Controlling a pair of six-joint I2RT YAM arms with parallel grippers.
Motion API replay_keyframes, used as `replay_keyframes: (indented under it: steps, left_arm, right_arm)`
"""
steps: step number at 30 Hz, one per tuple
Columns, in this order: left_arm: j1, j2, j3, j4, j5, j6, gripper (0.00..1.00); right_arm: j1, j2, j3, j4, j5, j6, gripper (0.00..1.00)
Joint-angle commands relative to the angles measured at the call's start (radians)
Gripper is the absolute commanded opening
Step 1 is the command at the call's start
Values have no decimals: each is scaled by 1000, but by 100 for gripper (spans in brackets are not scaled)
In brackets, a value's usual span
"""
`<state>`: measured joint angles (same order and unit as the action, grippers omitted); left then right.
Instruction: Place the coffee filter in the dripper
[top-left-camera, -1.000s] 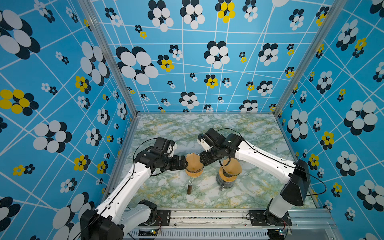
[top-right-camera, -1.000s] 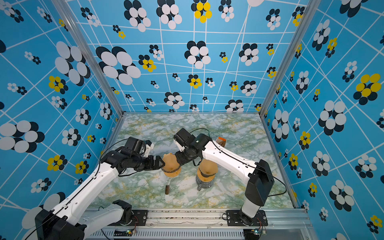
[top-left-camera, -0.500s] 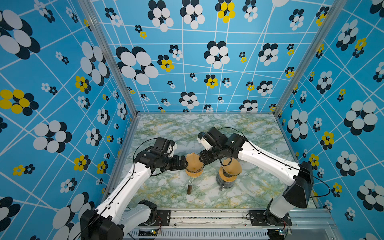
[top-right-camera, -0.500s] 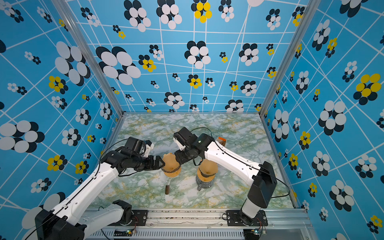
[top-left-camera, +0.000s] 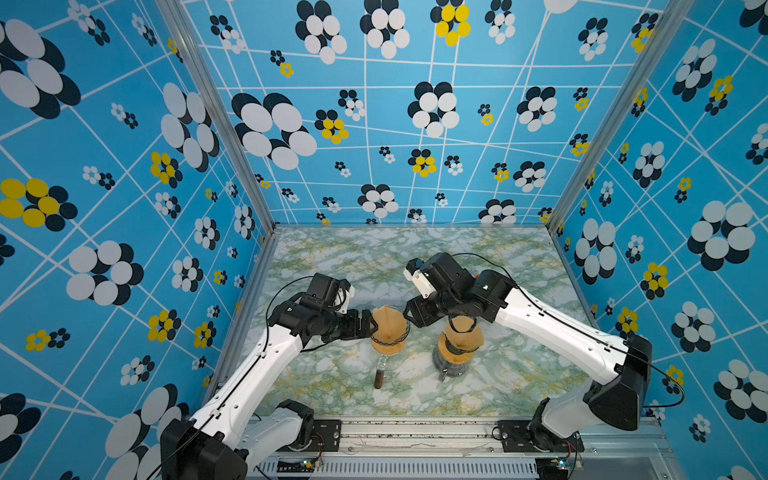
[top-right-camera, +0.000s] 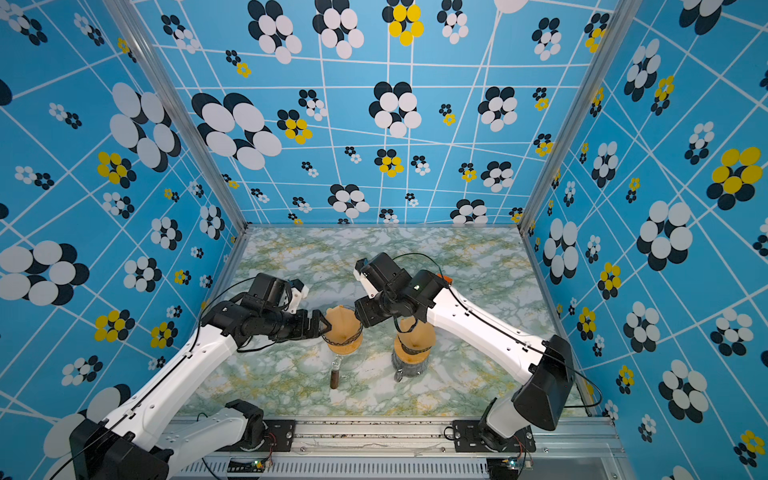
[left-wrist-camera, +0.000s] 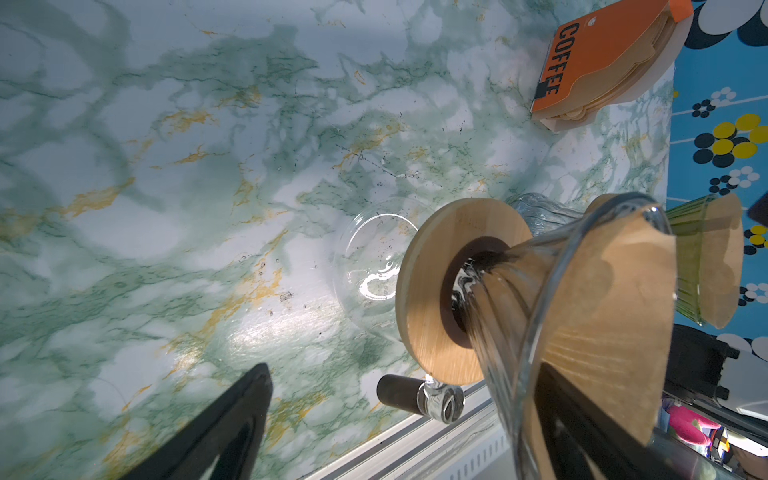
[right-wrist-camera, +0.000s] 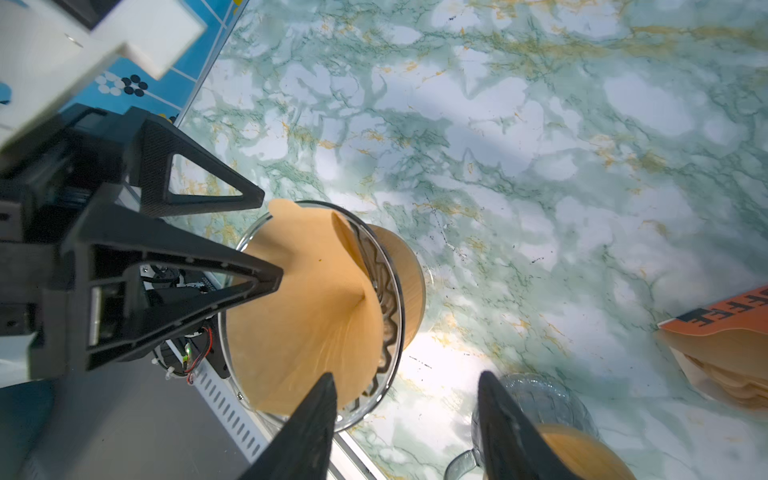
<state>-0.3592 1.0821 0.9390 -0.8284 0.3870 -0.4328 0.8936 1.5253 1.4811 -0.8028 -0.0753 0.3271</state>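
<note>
The glass dripper (top-left-camera: 390, 348) (top-right-camera: 343, 348) with a wooden collar (left-wrist-camera: 428, 270) stands on the marble table, its dark handle (top-left-camera: 379, 376) toward the front. A brown paper coffee filter (top-left-camera: 388, 324) (top-right-camera: 340, 325) (left-wrist-camera: 615, 291) (right-wrist-camera: 307, 324) sits inside its cone. My left gripper (top-left-camera: 372, 326) (top-right-camera: 322, 326) (left-wrist-camera: 405, 368) is open and straddles the dripper's rim (right-wrist-camera: 388, 299), with one finger on the filter inside and the other outside. My right gripper (top-left-camera: 409, 320) (top-right-camera: 359, 318) (right-wrist-camera: 407, 386) is open at the opposite side. One of its fingertips overlaps the filter's edge.
A glass carafe (top-left-camera: 453, 363) (top-right-camera: 409, 365) topped by a second brown cone (top-left-camera: 461, 334) stands just right of the dripper, under my right arm. An orange COFFEE filter pack (left-wrist-camera: 602, 62) (right-wrist-camera: 723, 328) lies further back. Patterned walls close in the table (top-left-camera: 332, 257).
My right gripper's jaws have spread a little wider beside the dripper. The left gripper, the dripper and the filter have stayed where they were.
</note>
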Motion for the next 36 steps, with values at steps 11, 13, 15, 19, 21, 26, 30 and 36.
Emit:
replay_keyframes:
  steps: [11, 13, 15, 19, 21, 26, 30, 36]
  left_arm:
    - [14, -117, 63, 1, 3, 49, 99]
    - [15, -125, 66, -3, 8, 69, 99]
    - [15, -143, 63, 6, 11, 88, 99]
    - [14, -210, 43, 52, -5, 107, 99]
    - [15, -248, 28, 84, -2, 110, 99]
    - [15, -331, 5, 151, -63, 90, 99]
    - [14, -331, 10, 160, -137, 95, 99]
    - [20, -291, 6, 200, -203, 51, 99]
  right_arm:
    - [-8, -151, -109, -24, -3, -37, 54]
    - [-7, -156, -114, -20, -30, -44, 54]
    - [-6, -173, -132, -1, -46, -42, 56]
    - [-6, -227, -183, 51, -49, -27, 65]
    - [-6, -263, -217, 89, -69, -8, 71]
    - [-6, -375, -315, 180, -31, 35, 86]
    - [-7, -464, -380, 227, 50, 71, 99]
    - [-8, -578, -476, 270, 186, 105, 99]
